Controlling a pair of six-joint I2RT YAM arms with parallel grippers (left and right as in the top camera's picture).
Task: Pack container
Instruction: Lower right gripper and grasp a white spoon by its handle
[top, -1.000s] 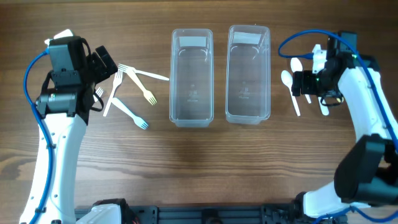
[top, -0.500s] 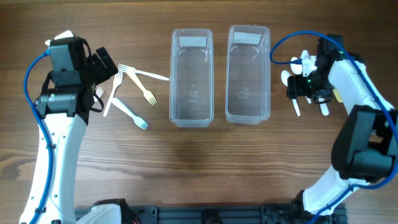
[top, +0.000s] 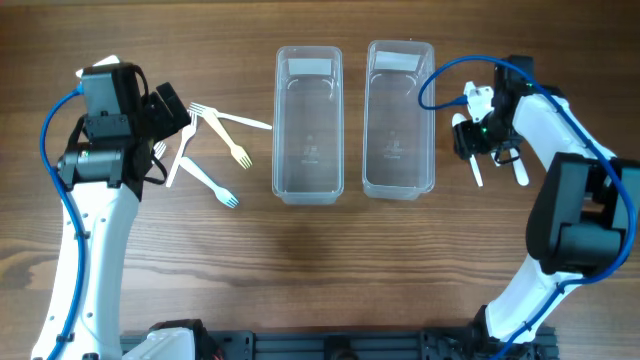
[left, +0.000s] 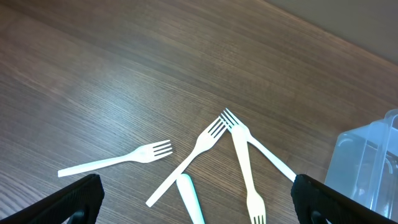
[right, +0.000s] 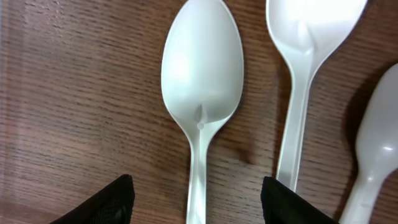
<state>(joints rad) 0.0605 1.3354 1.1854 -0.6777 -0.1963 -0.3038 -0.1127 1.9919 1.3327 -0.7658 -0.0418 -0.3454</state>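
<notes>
Over the past second the right gripper (top: 487, 135) has swung in from farther out at 3 o'clock and now sits over the white spoons (top: 476, 165), which lie on the bench (top: 320, 280) just beside the right-hand clear container (top: 400, 192), at its 3 o'clock. The right wrist view shows its jaws spread, one on each side of the handle of the middle spoon (right: 202, 68). We judge that a pick is being lined up, with nothing gripped yet.

The left gripper (top: 170, 110) has not shifted. It hangs with its jaws spread wide above the scattered forks (top: 215, 150), which lie at 9 o'clock of the left-hand clear container (top: 309, 198). Both containers are empty, so we take the packing as not begun.

From overhead the right arm covers part of the spoons, so we cannot count them there. The wrist view shows three, with the neighbouring two cut off by the frame, and the middle handle runs out at 6 o'clock. We cannot tell whether the jaw tips touch the bench.
</notes>
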